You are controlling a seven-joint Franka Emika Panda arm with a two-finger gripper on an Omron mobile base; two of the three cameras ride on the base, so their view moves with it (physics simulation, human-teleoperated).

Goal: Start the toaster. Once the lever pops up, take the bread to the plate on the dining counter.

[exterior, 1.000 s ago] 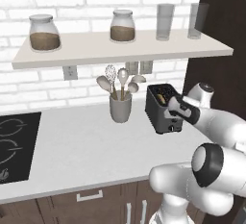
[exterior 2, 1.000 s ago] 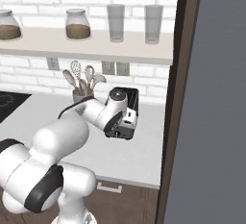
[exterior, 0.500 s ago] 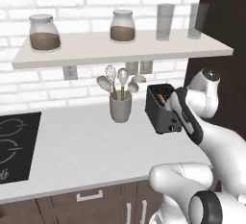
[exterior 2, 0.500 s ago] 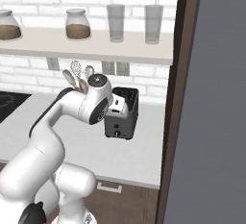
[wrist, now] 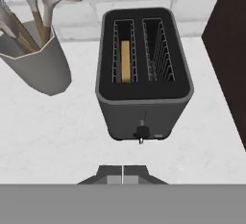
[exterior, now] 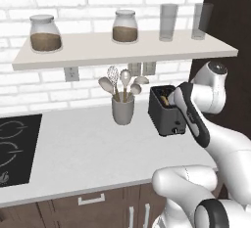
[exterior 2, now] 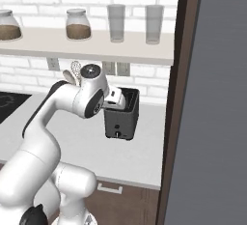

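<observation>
The pale worktop point(wrist: 57, 136) carries the black toaster point(wrist: 143, 74) near the dark wall panel point(wrist: 228, 50). Left of the toaster stands a grey utensil cup point(wrist: 36, 62). The bread point(wrist: 125, 60) sits upright in the toaster's left slot. The hand point(wrist: 123, 174), fingers pressed together and empty, hovers well above the toaster's front lever point(wrist: 141, 130).

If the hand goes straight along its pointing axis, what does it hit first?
Most likely the toaster: the shut hand looks down at its front and lever knob. The bread sits in one slot. Depth is unclear.
</observation>
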